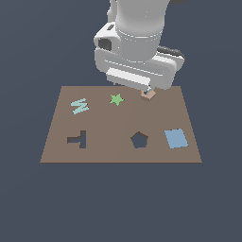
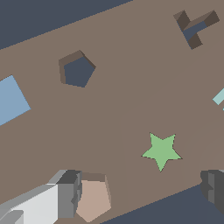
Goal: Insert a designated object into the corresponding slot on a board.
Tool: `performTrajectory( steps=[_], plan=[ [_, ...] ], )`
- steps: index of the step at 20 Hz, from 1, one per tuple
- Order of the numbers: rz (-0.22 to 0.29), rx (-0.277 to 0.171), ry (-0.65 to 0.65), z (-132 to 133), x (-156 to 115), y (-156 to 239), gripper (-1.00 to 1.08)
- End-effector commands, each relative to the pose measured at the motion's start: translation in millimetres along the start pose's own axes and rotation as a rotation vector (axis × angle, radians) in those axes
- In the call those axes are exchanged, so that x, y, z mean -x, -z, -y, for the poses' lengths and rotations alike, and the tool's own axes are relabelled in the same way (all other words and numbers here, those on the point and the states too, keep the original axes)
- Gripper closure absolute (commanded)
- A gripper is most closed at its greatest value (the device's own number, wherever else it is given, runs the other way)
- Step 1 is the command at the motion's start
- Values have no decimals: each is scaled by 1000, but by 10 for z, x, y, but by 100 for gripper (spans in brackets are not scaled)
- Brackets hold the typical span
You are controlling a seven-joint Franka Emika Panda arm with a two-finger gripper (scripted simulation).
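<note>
**Exterior view: tan block at the board's far edge, gripper around it**

Exterior view shows a flat, matte brown board (image 1: pixel 121 124), rectangular and lying on a dark blue-grey ground. Its surface is smooth and untextured. Two dark cutouts go through it near the front edge: a T-shaped cutout (image 1: pixel 78 139) toward the exterior view's left and a pentagon slot (image 1: pixel 139 140) near the middle. Flat coloured shapes sit flush on the board: a pale teal zigzag (image 1: pixel 80 105) at far left, a green star (image 1: pixel 116 99) beside it, and a blue square (image 1: pixel 176 138) at the near right.

The tan-pink block (image 1: pixel 149 95) is a small raised pentagon standing at the far edge of the board, right of the star and well apart from the slot. In the wrist view its pentagon top (image 2: pixel 92 199) and shaded side walls are plain.

The white, glossy arm reaches down from above, its wide wrist housing hanging over the board's far edge. The gripper (image 1: pixel 148 91) is lowered at the block. In the wrist view one grey finger (image 2: pixel 68 194) sits against the block's side, the other finger (image 2: pixel 213 187) stands well apart past the star, so the jaws are spread wide and grip nothing.
</note>
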State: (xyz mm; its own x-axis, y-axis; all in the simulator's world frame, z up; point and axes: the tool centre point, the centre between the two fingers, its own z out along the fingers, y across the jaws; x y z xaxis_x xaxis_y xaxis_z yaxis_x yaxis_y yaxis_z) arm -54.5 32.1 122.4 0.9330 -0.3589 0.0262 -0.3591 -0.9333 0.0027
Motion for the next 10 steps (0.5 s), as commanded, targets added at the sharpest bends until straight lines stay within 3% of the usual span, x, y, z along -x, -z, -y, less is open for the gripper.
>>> performTrajectory(
  steps=[1, 10],
  plan=[
    [5, 1, -68, 52, 141, -124, -92],
    [17, 3, -257, 259, 498, -469, -92]
  ],
)
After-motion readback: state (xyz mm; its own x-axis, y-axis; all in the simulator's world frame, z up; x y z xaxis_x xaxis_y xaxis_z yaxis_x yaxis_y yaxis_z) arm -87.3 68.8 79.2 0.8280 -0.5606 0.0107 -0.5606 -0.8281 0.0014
